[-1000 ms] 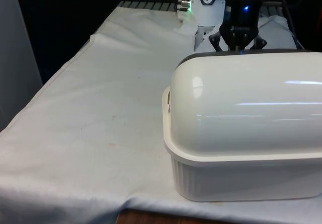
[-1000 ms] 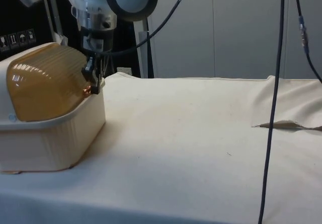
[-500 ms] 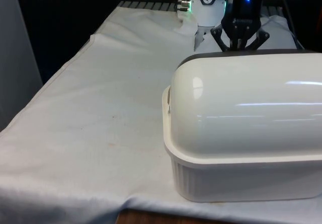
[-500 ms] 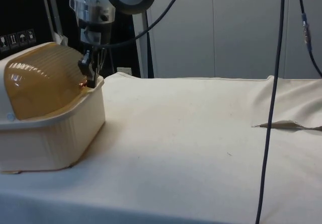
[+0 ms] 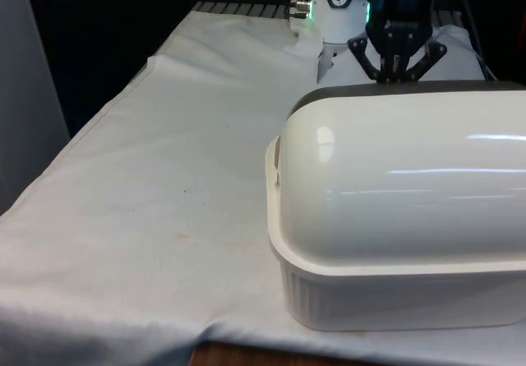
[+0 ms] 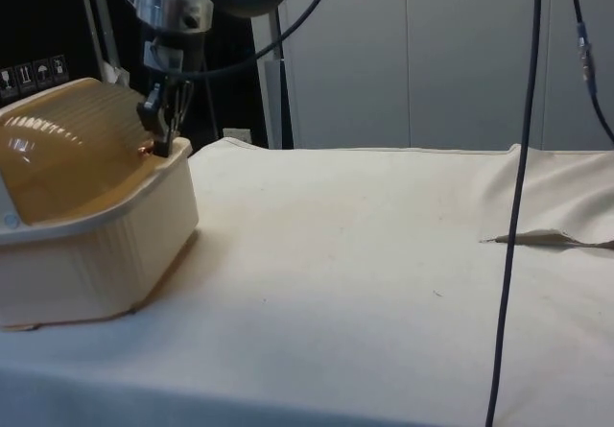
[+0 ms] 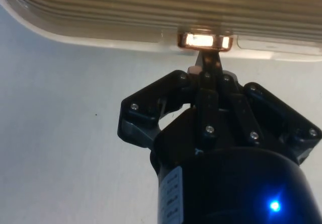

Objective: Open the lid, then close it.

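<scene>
The bread box (image 5: pixel 394 243) sits on the worktop (image 5: pixel 164 193) at about four o'clock in the front view. Its domed lid (image 6: pixel 67 154) is partly rolled back. The end effector (image 7: pixel 208 58) is shut and pressing against the lid's small handle (image 7: pixel 205 40) at the box's far rim.

The arm reaches down from above with its wrist held upright, so the black gripper (image 6: pixel 159 131) points straight at the desk. In the wrist view the gripper (image 7: pixel 207 58) has its two fingers (image 7: pixel 204 65) pressed together into one narrow tip. From the front, the gripper (image 5: pixel 398 63) shows its linkage arms spread to either side.
</scene>
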`<act>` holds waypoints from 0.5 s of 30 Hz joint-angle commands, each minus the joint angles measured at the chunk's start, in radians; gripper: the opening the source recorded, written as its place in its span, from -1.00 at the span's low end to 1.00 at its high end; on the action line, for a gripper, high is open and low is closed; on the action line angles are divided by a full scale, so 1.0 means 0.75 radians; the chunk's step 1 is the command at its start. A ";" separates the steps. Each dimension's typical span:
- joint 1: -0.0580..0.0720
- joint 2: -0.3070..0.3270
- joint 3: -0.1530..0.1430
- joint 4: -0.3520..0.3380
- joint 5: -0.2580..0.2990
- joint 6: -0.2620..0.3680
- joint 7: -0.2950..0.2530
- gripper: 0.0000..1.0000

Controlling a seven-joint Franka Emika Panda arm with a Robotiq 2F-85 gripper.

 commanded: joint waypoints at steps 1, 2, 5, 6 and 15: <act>-0.003 -0.004 0.007 0.000 0.012 0.015 -0.001 -0.99; -0.003 -0.007 0.008 0.001 0.013 0.013 -0.001 -0.99; -0.004 -0.011 0.009 0.007 0.017 0.007 -0.004 -0.99; -0.005 -0.011 0.009 0.008 0.019 0.004 -0.005 -0.99; -0.004 -0.020 0.009 0.020 0.019 -0.001 -0.004 -0.99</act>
